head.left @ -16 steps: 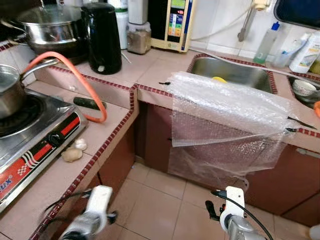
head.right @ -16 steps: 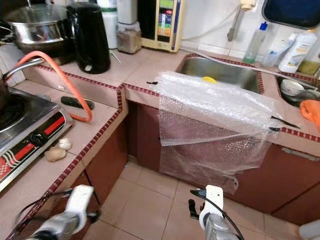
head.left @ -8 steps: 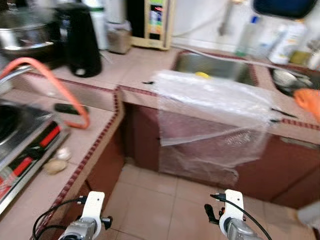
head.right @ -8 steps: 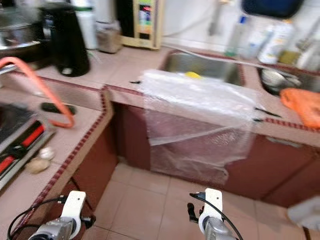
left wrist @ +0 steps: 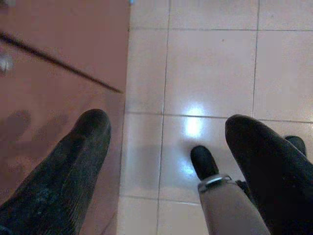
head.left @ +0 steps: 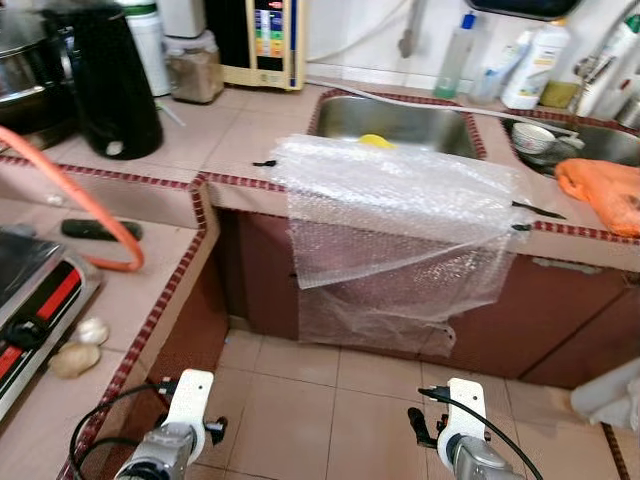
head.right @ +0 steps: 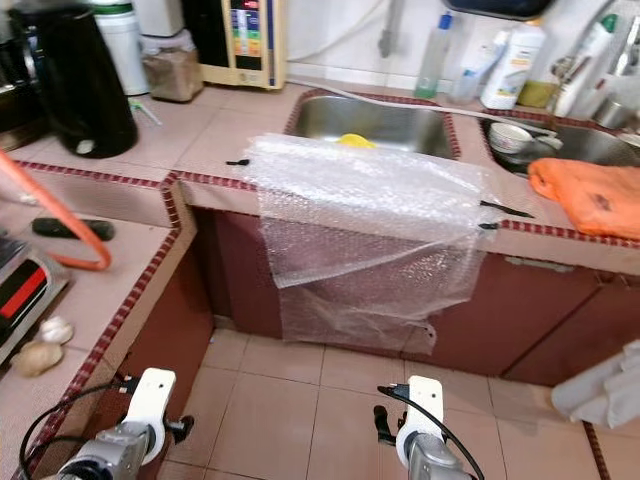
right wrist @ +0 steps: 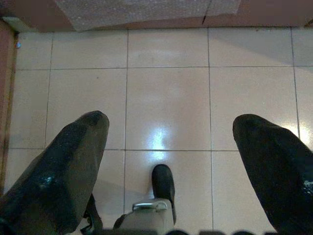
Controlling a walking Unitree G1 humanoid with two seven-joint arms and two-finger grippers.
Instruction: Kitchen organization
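While both arms are hanging low over the tiled floor (right wrist: 166,98), the left hand (left wrist: 166,147) and right hand (right wrist: 168,142) are gaping wide, holding nothing. Bubble wrap (head.left: 395,215) is draping off the table (head.left: 240,140) edge well ahead of them, by the sink (head.left: 400,118).

two silver arms are capped with white wrist housings, trailed by black cables; matte black fingers (left wrist: 73,171) are seen.
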